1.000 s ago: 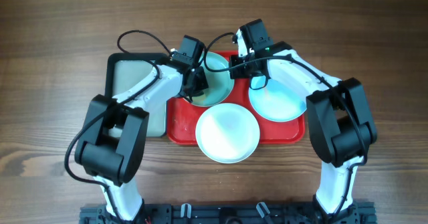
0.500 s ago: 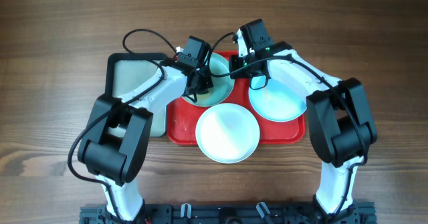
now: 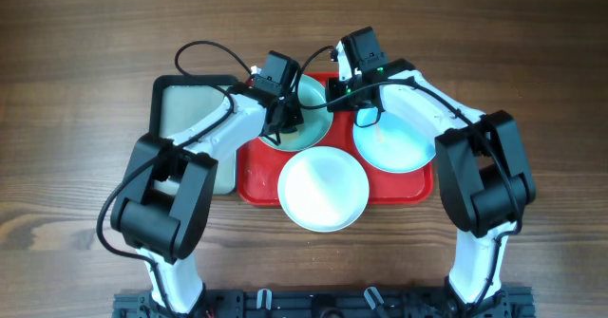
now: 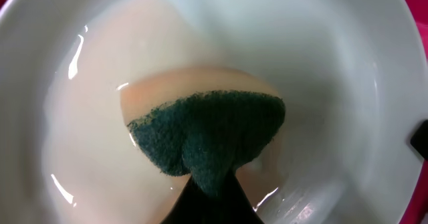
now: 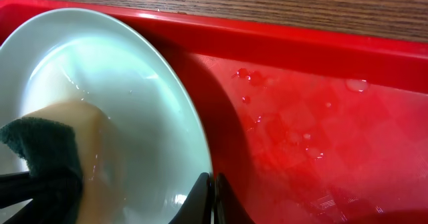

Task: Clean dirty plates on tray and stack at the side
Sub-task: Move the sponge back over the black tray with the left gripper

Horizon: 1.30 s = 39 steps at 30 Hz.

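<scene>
On the wooden worktop (image 3: pixel 85 43), seen from overhead, the red tray (image 3: pixel 255 177) carries three plates: a pale back-left plate (image 3: pixel 316 117), a light-blue right plate (image 3: pixel 404 147) and a white plate (image 3: pixel 323 190) at the front, its near edge hanging over the tray's rim. A black-rimmed tray (image 3: pixel 182 83) lies just beside the red one on its left. The overhead view hides both grips under the wrists; the wrist cameras show them. The left wrist view shows the left fingers (image 4: pixel 208 205) clamped on a sponge (image 4: pixel 207 134), its dark green scouring face towards the camera and its peach body pressed against the wet inside of the back-left plate. The right wrist view shows the right fingers (image 5: pixel 204 202) together on that same plate's rim at its right side, and droplets (image 5: pixel 304 140) scattered over the bare tray floor (none of this wetness reads from above). The left arm (image 3: pixel 214 128) reaches forward and inward across the black-rimmed tray, wrist tipped down over the plate. The right arm (image 3: pixel 427 95) stretches forward above the right plate, its wrist turned leftward near the tray's far edge.
</scene>
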Tool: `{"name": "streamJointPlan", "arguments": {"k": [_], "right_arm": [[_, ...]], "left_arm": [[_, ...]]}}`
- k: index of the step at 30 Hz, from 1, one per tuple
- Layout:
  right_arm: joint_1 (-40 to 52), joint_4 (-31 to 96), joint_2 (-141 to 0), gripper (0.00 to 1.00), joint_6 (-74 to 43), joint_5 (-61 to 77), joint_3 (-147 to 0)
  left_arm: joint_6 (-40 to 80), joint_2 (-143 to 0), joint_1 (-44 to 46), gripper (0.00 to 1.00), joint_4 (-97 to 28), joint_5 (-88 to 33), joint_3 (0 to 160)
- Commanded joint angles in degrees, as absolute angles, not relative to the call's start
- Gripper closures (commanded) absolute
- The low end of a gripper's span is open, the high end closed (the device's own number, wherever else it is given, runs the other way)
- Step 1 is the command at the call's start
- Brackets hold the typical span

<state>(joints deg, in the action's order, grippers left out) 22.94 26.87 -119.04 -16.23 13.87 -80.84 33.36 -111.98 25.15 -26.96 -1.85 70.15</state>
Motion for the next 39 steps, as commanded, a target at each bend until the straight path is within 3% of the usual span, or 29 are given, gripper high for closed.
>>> {"name": "streamJointPlan", "arguments": {"k": [1, 13, 19, 25, 34, 39], "right_arm": [[23.3, 26.5, -119.8, 0.96, -15.2, 15.0, -80.9], [23.3, 26.3, -119.8, 0.96, -15.2, 15.0, -80.9], [23.3, 26.3, -119.8, 0.96, -15.1, 14.9, -80.9], [23.3, 26.3, -119.8, 0.96, -15.0, 14.9, -80.9], [23.3, 26.3, -119.8, 0.96, -15.0, 14.9, -80.9], [23.3, 26.3, -119.8, 0.80, -15.0, 14.7, -80.9]], "left_arm": [[34.0, -114.4, 26.9, 0.96, -26.4, -4.1, 69.3], [33.9, -114.4, 28.4, 0.96, -20.1, -11.4, 69.4], [31.9, -105.2, 27.3, 0.96, -22.1, -3.8, 69.8], [32.0, -91.4, 22.1, 0.96, -34.1, 8.2, 69.8], [32.0, -90.0, 13.7, 0.96, -49.9, 10.5, 68.1], [32.0, -90.0, 13.7, 0.96, -49.5, 10.6, 65.0]]}}
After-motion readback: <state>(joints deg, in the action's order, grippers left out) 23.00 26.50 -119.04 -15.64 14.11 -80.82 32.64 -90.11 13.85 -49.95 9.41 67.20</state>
